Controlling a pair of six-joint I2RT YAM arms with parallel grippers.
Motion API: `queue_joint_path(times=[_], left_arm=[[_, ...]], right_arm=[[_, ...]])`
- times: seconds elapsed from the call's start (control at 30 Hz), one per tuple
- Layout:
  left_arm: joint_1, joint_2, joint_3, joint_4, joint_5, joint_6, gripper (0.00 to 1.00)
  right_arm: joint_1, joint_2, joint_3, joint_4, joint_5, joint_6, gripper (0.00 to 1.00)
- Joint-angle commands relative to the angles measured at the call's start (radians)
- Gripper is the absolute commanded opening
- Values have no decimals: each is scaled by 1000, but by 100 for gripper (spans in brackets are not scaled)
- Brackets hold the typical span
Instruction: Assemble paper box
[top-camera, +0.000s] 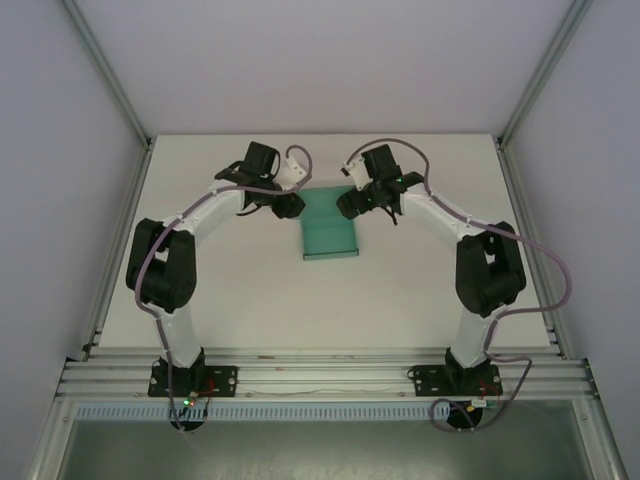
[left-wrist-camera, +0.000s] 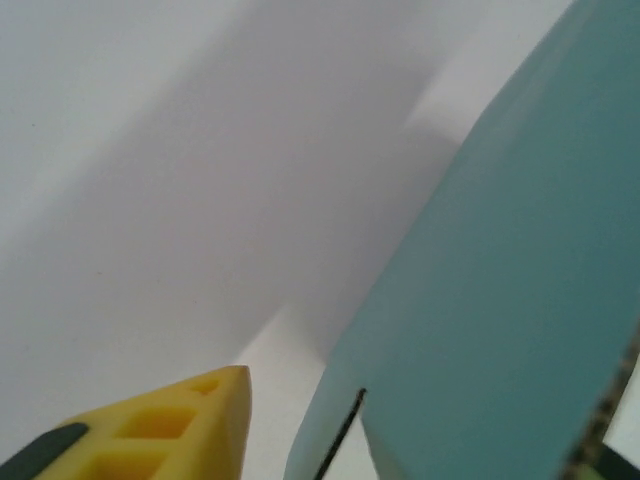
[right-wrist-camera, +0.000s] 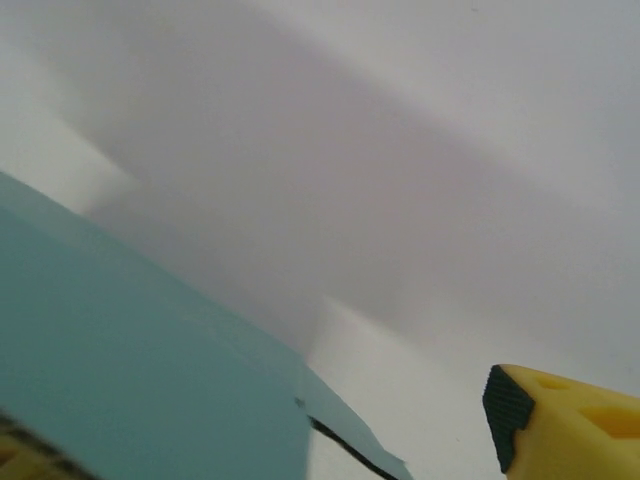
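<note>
Top external: teal box (top-camera: 330, 228) low on the white bench (top-camera: 420, 300), past the middle, right between the two arms. Left end effector (top-camera: 287, 206) down at the far left corner, right end effector (top-camera: 352, 205) down at the far right corner, one to each side, likely so as to fold or pinch both side walls at once and stop the thin card from sliding. Left wrist: yellow finger (left-wrist-camera: 185, 430) low on the left, with bare bench between it and the teal wall; other finger just peeking in at the bottom right, on the far side of the card. Same on the right wrist, only flipped: yellow finger (right-wrist-camera: 575, 425) low on the right, apart from the card, second finger half hidden under the teal at the bottom left. So the right spread wide, the left less so, one finger each side of a wall, not gripping yet; no way to tell about any touch by the hidden fingers. A thin dark slit (left-wrist-camera: 345, 432) in the card edge, maybe for a tab. Looks part way done, with no locked walls on show. Next, likely a soft squeeze or push inward. Lots of bare bench all round the box, most of all on the near side; frame posts well away. Tight spot just between the two wrists over the far edge, so slow moves there, to dodge a bump or a crushed flap.
</note>
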Motion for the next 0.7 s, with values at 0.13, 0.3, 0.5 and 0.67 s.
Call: queue_joint_path(times=[0.13,0.3,0.5,0.67], left_arm=[[7,3,48,-58,-17,43,18],[7,-2,50,-46,-58,21,0],[3,-16,54,-5,-103,-111,0],[-26,-17,58,59,-261,-306,0]], right_arm=[[-8,48,85,-111,-43,-60,43],[-11,31,81,-135,-38,-59,26],[-9,23,93,-150,-20,-7,11],[25,0,77,-30,108,190,8]])
